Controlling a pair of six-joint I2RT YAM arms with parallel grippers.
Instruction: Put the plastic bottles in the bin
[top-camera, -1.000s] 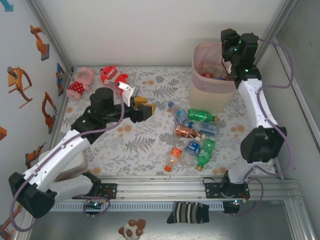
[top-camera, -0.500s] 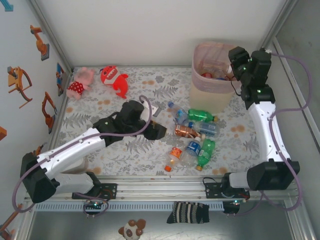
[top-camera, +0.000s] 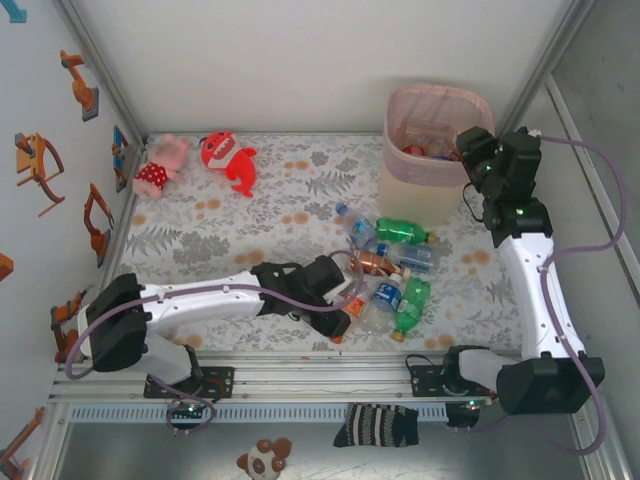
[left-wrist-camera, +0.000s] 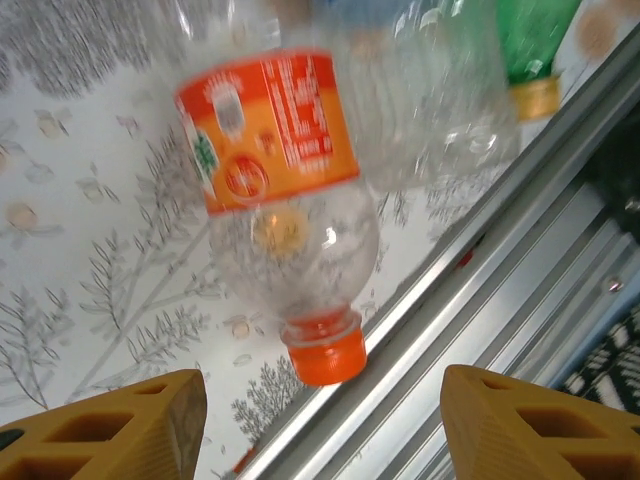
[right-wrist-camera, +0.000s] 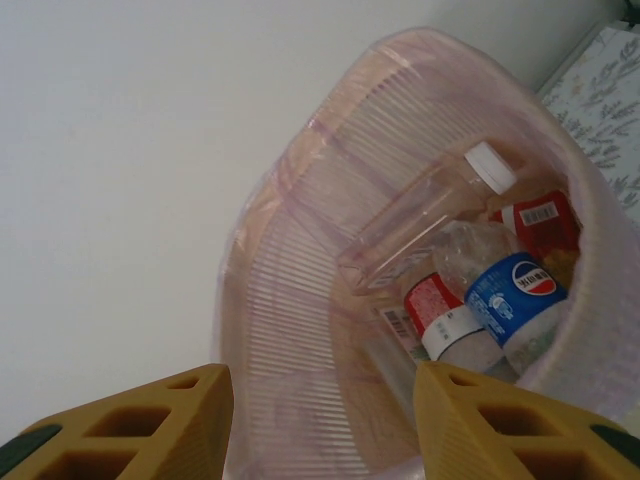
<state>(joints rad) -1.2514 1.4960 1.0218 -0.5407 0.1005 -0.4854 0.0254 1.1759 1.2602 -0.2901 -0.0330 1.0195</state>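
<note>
My left pincer (left-wrist-camera: 325, 428) stands wide and empty, just short of an orange-labelled bottle (left-wrist-camera: 275, 180) lying on the tabletop (left-wrist-camera: 90, 250) by the front rail (left-wrist-camera: 500, 300), cap toward me. My right pincer (right-wrist-camera: 320, 425) gapes too, holding nothing, above the mouth of the bin (right-wrist-camera: 300, 250), where several binned bottles (right-wrist-camera: 510, 290) lie. Loose bottles (top-camera: 400, 232) lie near the bin.
</note>
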